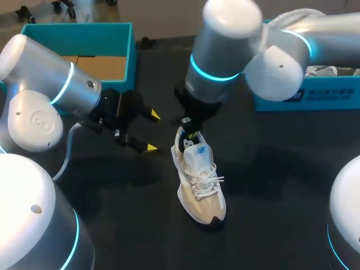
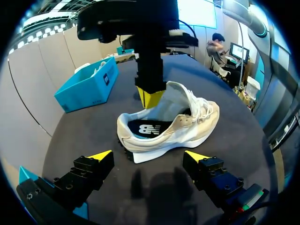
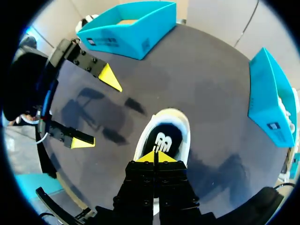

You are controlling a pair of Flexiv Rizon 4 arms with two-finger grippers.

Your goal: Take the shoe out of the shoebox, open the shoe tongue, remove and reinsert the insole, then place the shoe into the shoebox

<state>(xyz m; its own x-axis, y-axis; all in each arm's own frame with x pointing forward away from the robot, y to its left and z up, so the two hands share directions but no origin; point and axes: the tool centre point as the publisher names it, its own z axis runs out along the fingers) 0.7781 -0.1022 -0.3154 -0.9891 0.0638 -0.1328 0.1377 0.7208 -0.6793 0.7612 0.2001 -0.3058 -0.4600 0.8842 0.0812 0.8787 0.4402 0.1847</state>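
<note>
Shoe (image 1: 199, 180), one; shoeboxes, two: left box (image 1: 126, 56), right box (image 1: 270, 104). Left gripper (image 2: 149, 155) gapes wide; right gripper (image 3: 156, 157) fingers pressed together.

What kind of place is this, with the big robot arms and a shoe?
Most likely a robot test lab, not a shoe shop. Two robot arms, the left gripper and right gripper tipped in yellow, work over a dark table, handling one pale shoe near an open blue shoebox.
</note>
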